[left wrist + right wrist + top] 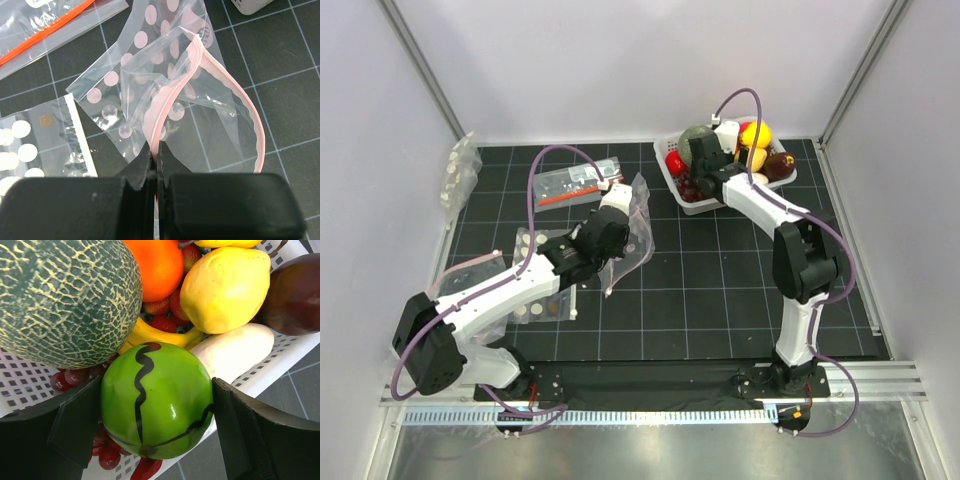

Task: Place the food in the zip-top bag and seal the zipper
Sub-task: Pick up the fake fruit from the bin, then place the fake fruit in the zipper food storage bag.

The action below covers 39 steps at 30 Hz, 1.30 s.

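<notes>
You are looking at a white slotted basket (688,206) at the far right of the table, and it is holding the food: a netted green melon (65,300), an orange (155,265), a yellow lemon (225,287), a whitish piece (235,350), a dark purple fruit (297,295), a banana (155,337), strawberries (165,305) and grapes (65,380). The green round fruit (157,390) is sitting at the basket's near edge.

Your right gripper (157,425) is reaching into the basket with the arm stretched forward, its fingers (240,435) standing wide and meeting the green fruit on both sides; you cannot tell whether they are clamping it.

The zip-top bag (145,70) is held up left of centre, with no food inside, its mouth gaping. Your left gripper (154,150) is pinching the pink zipper (250,115) partway along one side, jaws fully together on the strip, the arm angling in from the near left.

A clear bag with an orange-red zipper (45,25) is lying beyond it, and another dotted bag (30,140) is resting beside the left arm.
</notes>
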Each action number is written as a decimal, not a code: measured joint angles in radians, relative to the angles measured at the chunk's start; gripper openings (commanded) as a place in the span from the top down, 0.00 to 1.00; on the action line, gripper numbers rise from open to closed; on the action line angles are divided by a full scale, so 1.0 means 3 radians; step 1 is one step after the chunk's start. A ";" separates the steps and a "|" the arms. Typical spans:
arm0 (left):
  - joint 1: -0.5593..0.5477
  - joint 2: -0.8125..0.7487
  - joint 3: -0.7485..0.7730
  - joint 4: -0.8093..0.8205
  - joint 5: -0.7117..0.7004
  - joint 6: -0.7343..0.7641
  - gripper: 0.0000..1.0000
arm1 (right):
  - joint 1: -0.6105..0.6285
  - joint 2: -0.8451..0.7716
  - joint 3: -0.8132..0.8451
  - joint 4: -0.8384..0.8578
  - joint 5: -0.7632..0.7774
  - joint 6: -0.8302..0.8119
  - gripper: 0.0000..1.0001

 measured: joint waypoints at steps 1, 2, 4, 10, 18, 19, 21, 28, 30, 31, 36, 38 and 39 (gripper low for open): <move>0.0000 -0.0003 0.0000 0.0001 0.0001 0.0000 1.00 | 0.0001 -0.0018 -0.0033 0.0028 -0.0014 0.0000 0.26; 0.0000 -0.0004 0.0000 0.0000 0.0001 -0.0001 1.00 | 0.0001 -0.0036 -0.0050 0.0047 -0.0025 0.0000 0.27; 0.0000 -0.0006 0.0000 0.0001 0.0001 -0.0001 1.00 | 0.0001 -0.0100 -0.0081 0.0066 -0.0046 -0.0005 0.27; 0.0000 -0.0010 0.0000 0.0000 0.0003 0.0000 1.00 | 0.0001 -0.0478 -0.0278 0.0309 0.0025 -0.0139 0.31; 0.0000 -0.0023 0.0000 -0.0001 0.0025 0.0000 1.00 | 0.0006 -0.1241 -0.0640 0.0661 -0.0251 -0.0145 0.52; 0.0000 -0.0031 0.0000 -0.0003 0.0027 0.0001 1.00 | 0.0017 -0.1386 -0.0772 0.0694 -0.0351 -0.0106 0.53; 0.0000 -0.0053 0.0000 -0.0001 0.0029 0.0001 1.00 | 0.0080 -0.1635 -0.1019 0.0764 -0.0565 -0.0047 0.58; 0.0000 -0.0130 0.0000 -0.0003 0.0069 0.0000 1.00 | 0.0668 -0.2104 -0.1731 0.0935 -0.1359 0.0004 0.61; -0.0001 -0.0153 -0.0004 0.0001 0.0088 0.0000 1.00 | 0.0875 -0.2215 -0.1946 0.0993 -0.1584 0.0015 0.62; -0.0001 -0.0167 -0.0014 0.0006 0.0094 -0.0001 1.00 | 0.0965 -0.2265 -0.2026 0.1021 -0.1657 0.0017 0.62; -0.0001 -0.0217 -0.0058 0.0010 0.0126 -0.0003 1.00 | 0.1331 -0.2536 -0.2405 0.1209 -0.1942 0.0011 0.64; -0.0001 -0.0217 -0.0064 0.0013 0.0127 -0.0003 1.00 | 0.1342 -0.2597 -0.2494 0.1312 -0.1991 0.0011 0.67; -0.0001 -0.0217 -0.0066 0.0014 0.0127 -0.0003 1.00 | 0.1342 -0.2616 -0.2527 0.1354 -0.2005 0.0011 0.68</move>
